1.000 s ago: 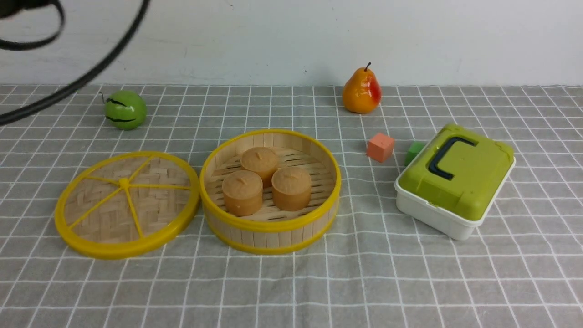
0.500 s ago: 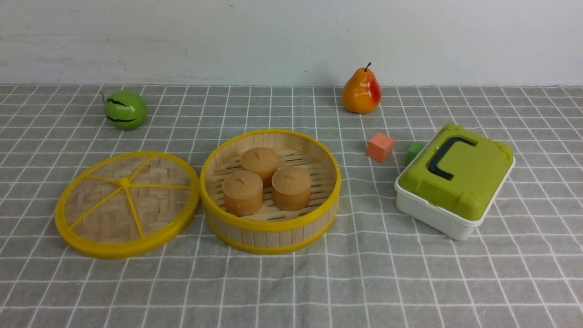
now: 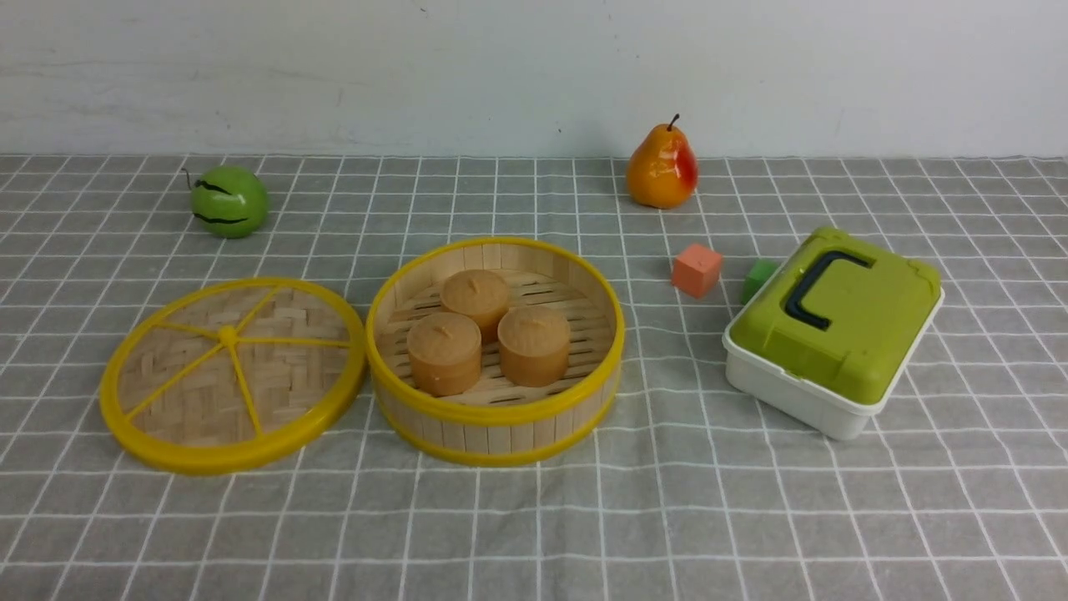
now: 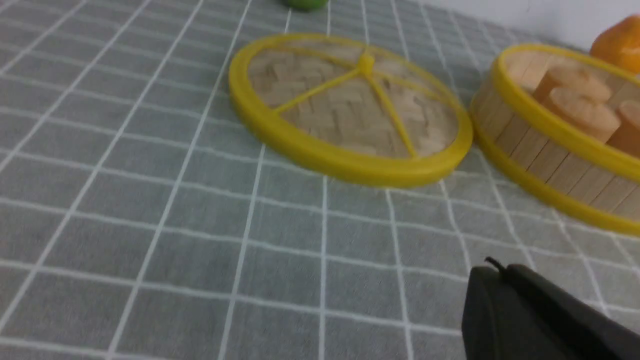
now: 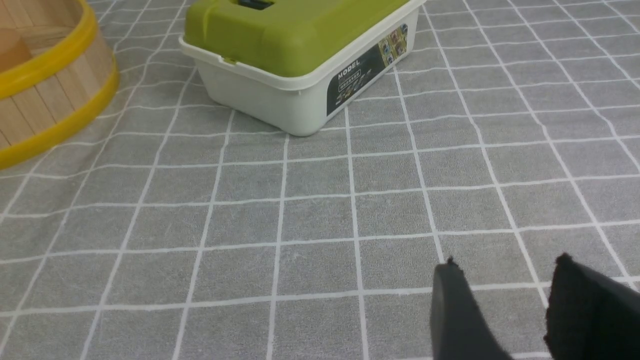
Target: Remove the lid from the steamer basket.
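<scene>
1. Presently, the left gripper (image 4: 500, 265) is narrow, its fingers brought together, above the cloth-covered table (image 3: 534, 534).
2. The right gripper (image 5: 507, 258) stands with its fingers apart, bare cloth visible between them.
3. The bamboo lid (image 3: 288, 388), yellow-rimmed and spoked, is off the steamer basket and lies flat, knob up, toward the table's left side.
4. The steamer basket (image 3: 501, 438) sits upright just beside the lid, on its right; whether their rims touch cannot be told.
5. Within the basket, three brown buns (image 3: 534, 346) are grouped on the slatted floor, two nearer and one behind.
6. The white box (image 3: 801, 392), under a green lid with a black handle (image 3: 805, 292), sits askew toward the table's right side.
7. By its far left side are an orange block (image 3: 697, 271) and a partly hidden green block (image 3: 758, 280).
8. Near the table's far edge stand a green melon (image 3: 231, 202), left, and an orange-red pear (image 3: 662, 171), right of centre.
</scene>
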Tool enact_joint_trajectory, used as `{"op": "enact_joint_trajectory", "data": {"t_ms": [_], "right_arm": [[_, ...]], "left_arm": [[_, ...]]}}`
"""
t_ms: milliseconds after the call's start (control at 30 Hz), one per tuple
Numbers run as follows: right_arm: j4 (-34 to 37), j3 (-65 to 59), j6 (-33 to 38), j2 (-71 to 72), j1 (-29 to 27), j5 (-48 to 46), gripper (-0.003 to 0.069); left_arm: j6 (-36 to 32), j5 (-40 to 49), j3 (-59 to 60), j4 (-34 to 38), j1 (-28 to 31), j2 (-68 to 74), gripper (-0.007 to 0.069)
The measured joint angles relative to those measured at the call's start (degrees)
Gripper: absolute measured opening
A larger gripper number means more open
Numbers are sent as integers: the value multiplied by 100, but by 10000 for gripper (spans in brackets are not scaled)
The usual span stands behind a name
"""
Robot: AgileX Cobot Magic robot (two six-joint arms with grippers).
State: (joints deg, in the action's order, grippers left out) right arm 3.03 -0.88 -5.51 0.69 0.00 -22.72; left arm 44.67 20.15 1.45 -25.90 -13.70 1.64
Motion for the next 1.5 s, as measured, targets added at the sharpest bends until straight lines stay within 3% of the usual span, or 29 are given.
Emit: {"op": "enact_joint_trajectory", "data": {"t_ms": [267, 367, 533, 567, 700, 1500], "right_arm": [[0, 0, 0, 0, -2, 0, 241], [0, 0, 0, 0, 0, 0, 241], [0, 0, 0, 0, 0, 0, 241], [0, 0, 0, 0, -2, 0, 241], [0, 0, 0, 0, 0, 0, 241], [0, 0, 0, 0, -2, 0, 241]], "left_arm": [[-6, 374, 26, 216, 244, -230, -13], [-208, 374, 26, 611, 511, -230, -13], [-1351, 349, 26, 1472, 615, -230, -13], [-1854, 331, 26, 1723, 615, -230, -13], [-2575, 287, 26, 1873, 615, -230, -13], [-3415, 287, 26, 2089, 615, -230, -12]]}}
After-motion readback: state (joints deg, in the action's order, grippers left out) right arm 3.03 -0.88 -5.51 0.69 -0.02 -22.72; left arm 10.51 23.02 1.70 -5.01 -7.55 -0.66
